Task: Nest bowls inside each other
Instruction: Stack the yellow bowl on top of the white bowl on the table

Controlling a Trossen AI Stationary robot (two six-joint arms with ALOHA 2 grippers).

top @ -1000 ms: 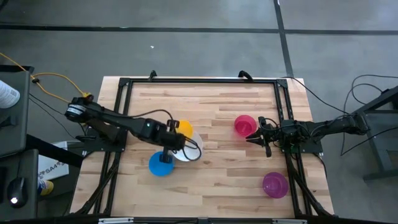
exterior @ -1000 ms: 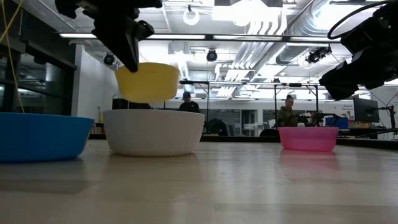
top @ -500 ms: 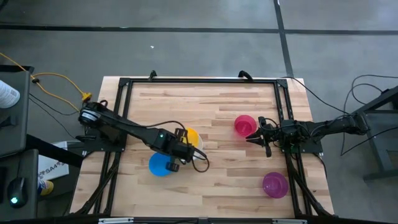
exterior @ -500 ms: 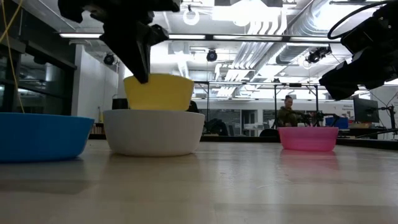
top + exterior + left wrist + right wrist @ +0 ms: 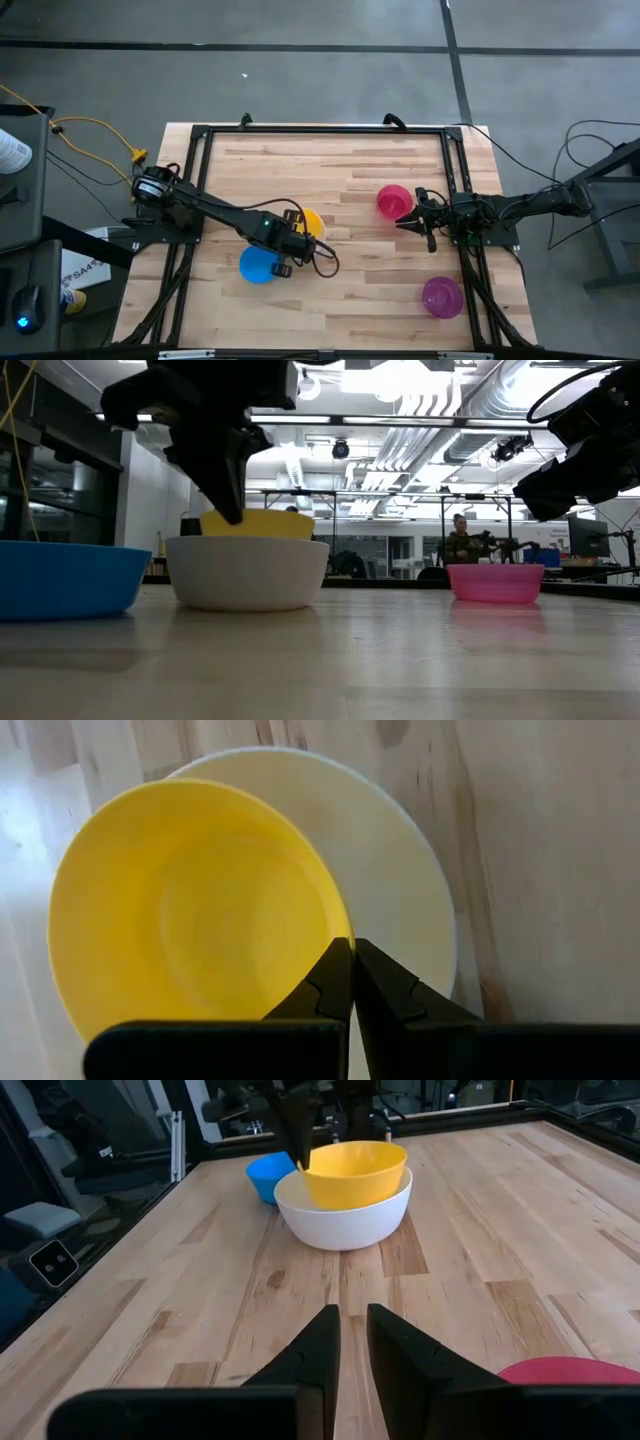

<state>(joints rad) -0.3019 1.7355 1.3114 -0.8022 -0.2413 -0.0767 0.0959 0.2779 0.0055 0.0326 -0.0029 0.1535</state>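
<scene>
My left gripper (image 5: pixel 297 233) is shut on the yellow bowl (image 5: pixel 190 910), whose lower part is sunk into the white bowl (image 5: pixel 247 572) at the table's left middle. Only the yellow bowl's upper band (image 5: pixel 262 524) shows above the white rim. The blue bowl (image 5: pixel 258 264) stands on its base just to the near left of them. The pink-red bowl (image 5: pixel 393 200) stands right of centre and the purple bowl (image 5: pixel 441 296) at the near right. My right gripper (image 5: pixel 352 1312) waits beside the pink-red bowl, open by a narrow gap, with nothing in it. My left gripper pinches the yellow bowl's rim (image 5: pixel 335 920), one finger inside the bowl and one outside. The fingers come from above, slanting down. The bowl sits a little tilted (image 5: pixel 355 1172) with its lower part inside the white bowl; whether the two bowls touch I cannot tell.
A black frame (image 5: pixel 320 129) runs round the wooden tabletop. Bare wood lies between the white bowl and the pink-red bowl (image 5: pixel 495 582) and along the far side. People sit in the room beyond the table (image 5: pixel 462 545).
My left gripper has gone down and a little toward the table's right and near edges, still shut on the yellow bowl. The bowl hung clear above the white bowl; now it has sunk into it, with only its upper band above the white rim.
</scene>
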